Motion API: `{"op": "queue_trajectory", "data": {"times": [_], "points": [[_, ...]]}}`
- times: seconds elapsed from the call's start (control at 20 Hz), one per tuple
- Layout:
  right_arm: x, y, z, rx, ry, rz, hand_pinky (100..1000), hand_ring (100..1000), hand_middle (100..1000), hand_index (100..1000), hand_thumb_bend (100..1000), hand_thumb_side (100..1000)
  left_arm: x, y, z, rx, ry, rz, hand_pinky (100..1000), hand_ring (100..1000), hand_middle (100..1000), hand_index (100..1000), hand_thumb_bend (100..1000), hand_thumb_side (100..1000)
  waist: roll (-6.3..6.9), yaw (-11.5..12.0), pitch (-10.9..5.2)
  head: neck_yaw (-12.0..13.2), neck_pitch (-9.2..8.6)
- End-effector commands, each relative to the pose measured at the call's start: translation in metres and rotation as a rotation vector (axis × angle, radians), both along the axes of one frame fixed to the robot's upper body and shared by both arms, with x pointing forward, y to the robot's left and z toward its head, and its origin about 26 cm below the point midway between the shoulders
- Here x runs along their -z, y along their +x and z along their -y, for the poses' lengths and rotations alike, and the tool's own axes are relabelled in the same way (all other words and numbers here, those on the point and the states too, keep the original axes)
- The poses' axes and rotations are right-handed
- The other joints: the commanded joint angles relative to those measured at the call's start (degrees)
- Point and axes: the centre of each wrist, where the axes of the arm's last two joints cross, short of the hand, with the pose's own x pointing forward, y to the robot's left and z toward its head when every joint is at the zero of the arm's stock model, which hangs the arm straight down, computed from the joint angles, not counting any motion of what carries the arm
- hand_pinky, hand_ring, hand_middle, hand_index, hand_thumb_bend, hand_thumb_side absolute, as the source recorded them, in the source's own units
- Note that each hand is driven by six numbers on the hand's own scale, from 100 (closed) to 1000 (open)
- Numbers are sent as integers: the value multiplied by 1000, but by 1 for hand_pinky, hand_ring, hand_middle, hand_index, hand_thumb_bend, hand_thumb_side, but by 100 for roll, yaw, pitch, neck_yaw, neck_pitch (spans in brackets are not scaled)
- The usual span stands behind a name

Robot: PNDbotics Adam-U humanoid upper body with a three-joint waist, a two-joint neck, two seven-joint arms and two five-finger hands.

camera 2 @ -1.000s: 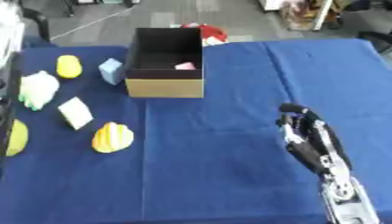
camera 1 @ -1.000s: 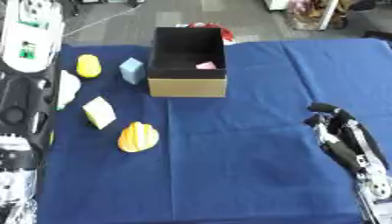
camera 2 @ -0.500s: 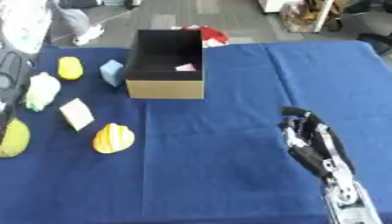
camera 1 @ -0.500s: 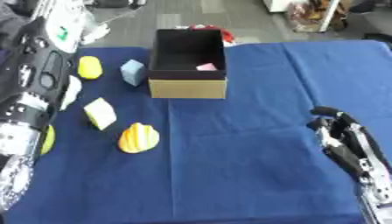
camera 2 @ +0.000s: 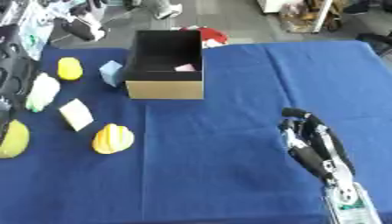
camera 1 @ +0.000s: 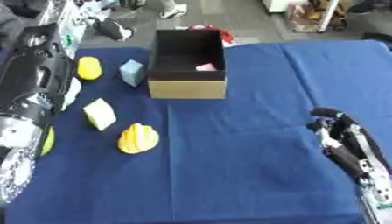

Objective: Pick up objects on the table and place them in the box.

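A blue cloth [camera 1: 253, 175] covers the whole table, giving the pale and yellow objects a plain ground to be picked from. The cardboard box [camera 1: 187, 88] stands upright near the far edge, open side up so things can be dropped straight in; a small pink object [camera 1: 205, 67] already lies at its bottom, against the right wall.

The robot's left arm [camera 1: 27, 105] fills the left edge, over the row of objects there; its hand is hidden, so I cannot tell how its fingers stand. The right hand [camera 2: 306, 135] rests idle at the lower right, fingers up and relaxed, holding nothing, well apart from everything.

The remaining objects all sit left of the box, within the left arm's reach. A yellow-orange ridged object [camera 1: 138, 138] lies nearest the front; a pale cream block [camera 1: 99, 113] is just behind it. A light blue block [camera 1: 131, 72] stands just beside the box's left wall, with a yellow rounded object [camera 1: 89, 68] further left. In the right eye view a whitish-green object [camera 2: 42, 92] and a yellow-green one [camera 2: 14, 139] lie near the left edge.
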Motion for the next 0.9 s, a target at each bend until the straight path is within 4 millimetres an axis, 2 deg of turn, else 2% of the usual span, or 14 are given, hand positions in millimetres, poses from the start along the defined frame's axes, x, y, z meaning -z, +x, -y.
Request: {"op": "queue_trajectory", "data": {"times": [0.05,0.2,0.4,0.9], "points": [[-7,1,3,-4,-22,22,755,660,743,799,100,399,-20,-1,-8,-35,48,-16,830,712,722,881,367,292,67,9,-175,-15,23],[-7,1,4,-1,-23,21,755,660,743,799,100,398,-12,0,-9,-56,91,-80,834,717,726,885,444,323,56,9,-180,-12,23],[-7,2,3,-3,-23,22,755,660,743,799,100,395,-1,1,-11,-96,119,-135,832,715,723,885,467,330,52,17,-172,-10,23],[-8,3,1,-7,-17,26,755,660,743,799,100,396,54,2,-11,-232,-8,-204,793,684,695,879,323,288,1,-3,-146,11,23]]}}
